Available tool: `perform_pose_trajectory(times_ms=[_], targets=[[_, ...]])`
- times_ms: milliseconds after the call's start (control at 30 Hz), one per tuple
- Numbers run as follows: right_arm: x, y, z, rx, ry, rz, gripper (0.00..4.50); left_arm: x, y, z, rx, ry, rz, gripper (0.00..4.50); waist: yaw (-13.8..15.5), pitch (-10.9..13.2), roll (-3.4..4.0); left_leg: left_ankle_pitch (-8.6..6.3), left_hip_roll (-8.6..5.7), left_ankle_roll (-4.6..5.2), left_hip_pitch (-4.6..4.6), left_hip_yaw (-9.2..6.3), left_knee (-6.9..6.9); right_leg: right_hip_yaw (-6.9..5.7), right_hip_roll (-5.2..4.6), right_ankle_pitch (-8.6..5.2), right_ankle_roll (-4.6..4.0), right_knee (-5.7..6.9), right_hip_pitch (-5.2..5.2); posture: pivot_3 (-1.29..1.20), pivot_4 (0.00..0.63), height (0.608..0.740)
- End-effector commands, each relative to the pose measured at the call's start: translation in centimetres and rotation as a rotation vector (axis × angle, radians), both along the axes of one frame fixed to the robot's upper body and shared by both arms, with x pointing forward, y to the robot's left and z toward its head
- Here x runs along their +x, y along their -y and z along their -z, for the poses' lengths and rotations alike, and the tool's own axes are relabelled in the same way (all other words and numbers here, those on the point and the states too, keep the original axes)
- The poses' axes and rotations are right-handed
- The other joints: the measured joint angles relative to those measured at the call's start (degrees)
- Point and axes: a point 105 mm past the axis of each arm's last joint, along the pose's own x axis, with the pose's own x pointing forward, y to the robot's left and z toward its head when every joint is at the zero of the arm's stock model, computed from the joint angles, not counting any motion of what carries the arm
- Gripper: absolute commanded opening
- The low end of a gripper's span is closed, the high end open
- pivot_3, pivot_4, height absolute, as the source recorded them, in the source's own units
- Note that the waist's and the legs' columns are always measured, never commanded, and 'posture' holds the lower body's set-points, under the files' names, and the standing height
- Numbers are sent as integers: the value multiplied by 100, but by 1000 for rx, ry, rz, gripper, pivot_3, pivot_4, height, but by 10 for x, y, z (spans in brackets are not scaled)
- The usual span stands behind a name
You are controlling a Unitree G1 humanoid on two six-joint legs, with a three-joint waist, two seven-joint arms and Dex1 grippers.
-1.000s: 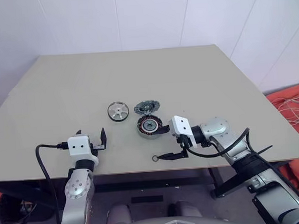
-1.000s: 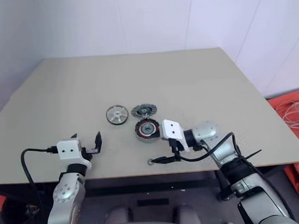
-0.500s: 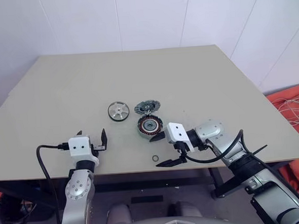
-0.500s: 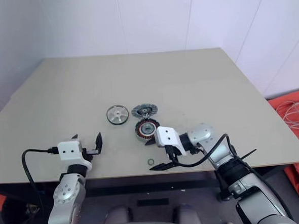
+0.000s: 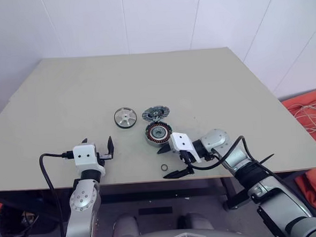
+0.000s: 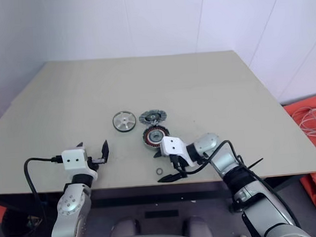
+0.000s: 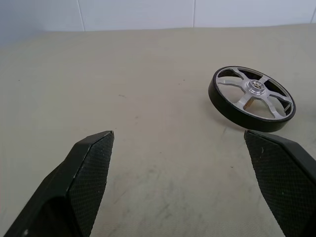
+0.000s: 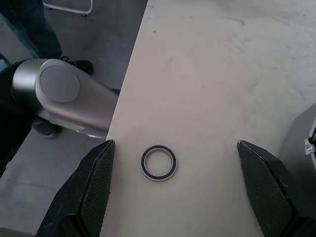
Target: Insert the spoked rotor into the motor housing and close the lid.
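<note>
The spoked rotor (image 5: 125, 118) lies flat on the table, a silver wheel with a dark rim, and the left wrist view shows the rotor (image 7: 252, 98) beyond the fingers. To its right stands the motor housing (image 5: 158, 133), dark with copper windings. The grey ribbed lid (image 5: 155, 114) lies open against the housing's far side. My left gripper (image 5: 97, 142) hovers open and empty near the front edge, nearer than the rotor and to its left. My right gripper (image 5: 167, 162) is open, pointing left, just in front of the housing. Its fingers straddle a tiny black ring (image 8: 158, 162) without touching it.
The tiny black ring (image 5: 164, 167) lies close to the table's front edge (image 5: 151, 181). Bare tabletop (image 5: 145, 81) stretches behind the parts and to both sides. An orange heap with white cables (image 5: 313, 114) sits on the floor at the right.
My right gripper has dropped and drawn towards the front edge and slightly left, so its fingers now straddle the small ring. The left gripper and the parts have not moved.
</note>
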Motion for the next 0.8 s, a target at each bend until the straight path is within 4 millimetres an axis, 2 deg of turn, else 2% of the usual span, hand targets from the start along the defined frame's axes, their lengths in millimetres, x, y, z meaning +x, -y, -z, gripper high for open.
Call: perform_pose_trajectory(times_ms=[33,67,167,467,500,700,800], targets=[[4,-1,-9,16,36,-19,4483,1,1,-11,5,47,-3,4500,0,0,0,0,0,0,0,0,0,0,0,0,0,0,0,0,0,740],[4,-1,-9,15,35,-19,4483,1,1,-11,5,47,-3,4500,1,0,0,0,0,0,0,0,0,0,0,-1,0,0,0,0,0,740],[3,2,-8,9,33,-19,3874,1,0,-11,5,47,-4,4500,0,0,0,0,0,0,0,0,0,0,0,-1,0,0,0,0,0,740],[0,8,-6,-10,21,-26,692,2,0,-11,6,49,-5,4500,0,0,0,0,0,0,0,0,0,0,0,-14,23,1,0,0,0,740],[-1,9,-6,-13,20,-30,559,2,0,-11,6,49,-5,4500,1,0,0,0,0,0,1,0,0,0,0,-14,23,1,1,0,0,740],[-4,10,-6,-18,6,-36,560,2,-1,-11,6,48,-6,4500,3,0,-1,0,1,0,0,0,0,0,-1,-14,22,0,2,0,0,740],[-5,9,-13,15,7,-29,560,2,-1,-11,5,47,-7,4500,4,0,-1,0,1,0,1,0,0,0,0,-12,19,1,2,0,0,740]])
